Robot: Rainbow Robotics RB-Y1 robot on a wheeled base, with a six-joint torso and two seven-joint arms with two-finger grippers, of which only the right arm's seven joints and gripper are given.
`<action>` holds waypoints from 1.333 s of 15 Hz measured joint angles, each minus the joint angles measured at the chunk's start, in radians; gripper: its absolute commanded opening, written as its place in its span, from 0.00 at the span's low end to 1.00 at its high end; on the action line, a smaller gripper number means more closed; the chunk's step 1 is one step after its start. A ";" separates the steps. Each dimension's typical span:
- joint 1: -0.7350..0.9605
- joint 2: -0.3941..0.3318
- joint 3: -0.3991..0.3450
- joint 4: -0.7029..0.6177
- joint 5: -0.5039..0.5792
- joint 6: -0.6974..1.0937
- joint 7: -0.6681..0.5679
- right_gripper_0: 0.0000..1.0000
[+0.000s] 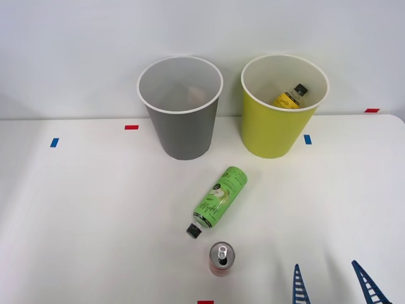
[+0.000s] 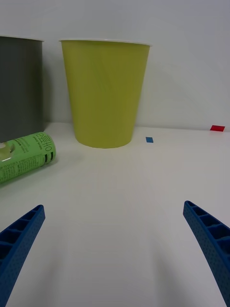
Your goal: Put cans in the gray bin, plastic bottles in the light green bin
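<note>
A small red can (image 1: 222, 258) with a silver pull-tab top stands upright near the table's front edge. Just behind it a green-labelled plastic bottle (image 1: 218, 199) (image 2: 24, 156) lies on its side, black cap toward the front. The gray bin (image 1: 181, 107) (image 2: 19, 86) stands at the back centre. To its right is the light green bin (image 1: 281, 107) (image 2: 104, 91), with a yellow-labelled bottle (image 1: 290, 96) inside it. My right gripper (image 1: 332, 282) (image 2: 112, 249) is open, low at the front right, to the right of the can, with nothing between its fingers.
Small red (image 1: 131, 127) and blue (image 1: 307, 139) tape marks dot the white table (image 1: 95, 215). A pale wall rises right behind the bins. Open tabletop lies between my gripper and the light green bin.
</note>
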 measured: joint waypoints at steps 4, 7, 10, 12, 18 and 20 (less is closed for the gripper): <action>0.000 0.000 0.000 0.000 0.000 0.000 0.000 1.00; 0.000 0.000 0.000 0.000 0.000 0.000 0.000 1.00; 0.000 0.000 0.000 0.000 0.000 0.000 0.000 1.00; -0.003 -0.001 0.000 0.004 0.000 0.001 0.000 1.00; -0.037 -0.198 0.087 0.020 -0.080 -0.007 0.026 1.00; -0.065 -0.301 0.120 0.011 -0.079 -0.008 0.038 1.00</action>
